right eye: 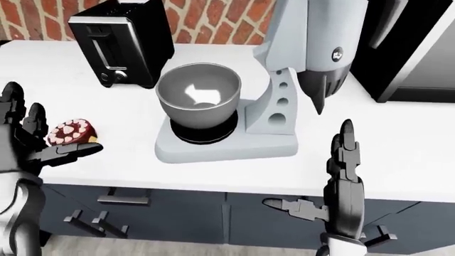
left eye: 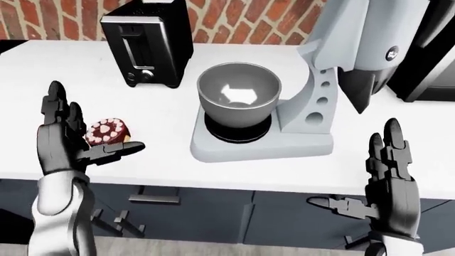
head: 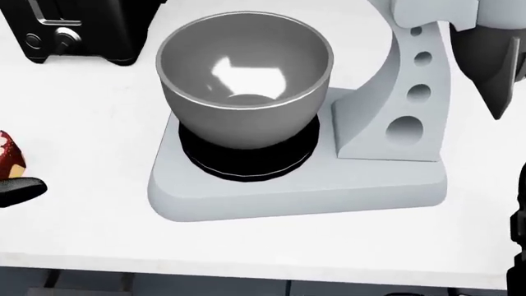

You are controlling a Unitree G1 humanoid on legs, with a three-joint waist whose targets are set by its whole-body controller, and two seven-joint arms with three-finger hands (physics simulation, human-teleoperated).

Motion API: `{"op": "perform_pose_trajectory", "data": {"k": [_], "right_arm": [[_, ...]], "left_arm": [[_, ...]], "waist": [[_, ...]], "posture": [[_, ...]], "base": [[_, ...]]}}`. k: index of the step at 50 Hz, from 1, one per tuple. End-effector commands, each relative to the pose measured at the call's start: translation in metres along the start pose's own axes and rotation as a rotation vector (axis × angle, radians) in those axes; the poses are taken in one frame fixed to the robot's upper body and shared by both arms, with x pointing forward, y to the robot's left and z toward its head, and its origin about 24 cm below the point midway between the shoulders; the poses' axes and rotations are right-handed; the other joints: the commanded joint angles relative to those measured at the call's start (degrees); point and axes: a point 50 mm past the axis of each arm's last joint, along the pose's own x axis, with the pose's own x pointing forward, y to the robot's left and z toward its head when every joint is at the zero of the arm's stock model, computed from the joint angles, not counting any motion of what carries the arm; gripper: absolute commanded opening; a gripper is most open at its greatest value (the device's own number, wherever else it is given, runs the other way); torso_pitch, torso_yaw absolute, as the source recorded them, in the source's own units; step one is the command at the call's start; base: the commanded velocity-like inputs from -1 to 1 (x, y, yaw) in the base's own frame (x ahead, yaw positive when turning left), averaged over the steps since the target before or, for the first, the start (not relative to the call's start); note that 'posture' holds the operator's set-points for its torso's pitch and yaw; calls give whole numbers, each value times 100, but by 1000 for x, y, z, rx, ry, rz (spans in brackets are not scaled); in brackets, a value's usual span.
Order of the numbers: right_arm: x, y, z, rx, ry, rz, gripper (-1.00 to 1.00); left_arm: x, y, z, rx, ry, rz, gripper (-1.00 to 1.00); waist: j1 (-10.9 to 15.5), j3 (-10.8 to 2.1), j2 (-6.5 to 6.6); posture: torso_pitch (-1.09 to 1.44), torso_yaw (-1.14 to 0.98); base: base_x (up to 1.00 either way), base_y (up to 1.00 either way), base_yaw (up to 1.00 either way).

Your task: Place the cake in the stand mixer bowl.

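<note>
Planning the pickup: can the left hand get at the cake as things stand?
Probably yes. The left hand is open right beside the cake, thumb reaching under it, and nothing lies between them. The mixer and toaster stand clear to the view's right and top.

Cake (left eye: 108, 130) sits on the counter (left eye: 164, 154) left of the mixer (left eye: 298, 101), behind the open left hand (left eye: 68, 138).

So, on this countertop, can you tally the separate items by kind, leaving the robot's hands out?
Toaster: 1
Stand mixer: 1, with its bowl seated on the base
Cake: 1
Large black appliance: 1
Total: 4 items on the counter
</note>
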Motion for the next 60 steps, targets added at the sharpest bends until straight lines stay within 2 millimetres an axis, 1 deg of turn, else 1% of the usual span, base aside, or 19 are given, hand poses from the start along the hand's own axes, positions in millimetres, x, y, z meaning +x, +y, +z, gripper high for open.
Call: {"op": "perform_pose_trajectory", "data": {"k": [1,3,7,13,20,24,28,36,45,46,50,57,58,59,60], "right_arm": [[-2,-5,-1,-16,18,-20,100],[-3,-6,0,-17,18,-22,100],[-4,-8,1,-15,16,-26,100],[-4,-8,1,-13,15,-26,100],[-6,-10,2,-14,14,-31,100],[-6,-9,1,-13,15,-31,100],[-5,-8,-1,-11,18,-24,100],[-5,-7,-1,-8,15,-19,100],[-5,-5,0,-5,11,-13,100],[-5,-5,-1,-4,11,-14,100],[-5,-6,0,-3,8,-14,100],[-6,-6,0,-1,5,-16,100],[-6,-7,0,-1,4,-16,100],[-6,-7,0,-1,3,-16,100],[-6,-7,0,-1,3,-16,100]], "left_arm": [[4,4,16,22,-109,18,100],[7,4,9,37,-94,22,100],[10,7,5,46,-79,33,100],[18,8,-13,74,-38,45,100],[25,9,-29,97,-1,56,100],[29,10,-30,102,4,61,100],[37,12,-36,118,16,76,100],[46,17,-44,138,31,99,100],[47,21,-49,162,46,122,100],[47,20,-55,192,66,116,100],[46,17,-70,247,134,82,100],[45,12,-80,269,185,35,100],[45,12,-82,272,195,27,60],[44,11,-83,274,199,21,33],[44,10,-85,281,208,15,-20]], "waist": [[-20,-64,58],[-20,-63,56],[-21,-76,65],[-33,-79,89],[-46,-79,107],[-53,-84,130],[-55,-78,145],[-62,-91,174],[-69,-107,193],[-69,-111,196],[-60,-118,206],[-57,-151,234],[-55,-153,237],[-54,-152,240],[-51,-149,242]], "posture": [[0,0],[0,0],[0,0],[0,0],[0,0],[0,0],[0,0],[0,0],[0,0],[0,0],[0,0],[0,0],[0,0],[0,0],[0,0]], "base": [[0,0,0],[0,0,0],[0,0,0],[0,0,0],[0,0,0],[0,0,0],[0,0,0],[0,0,0],[0,0,0],[0,0,0],[0,0,0],[0,0,0],[0,0,0],[0,0,0],[0,0,0]]}}
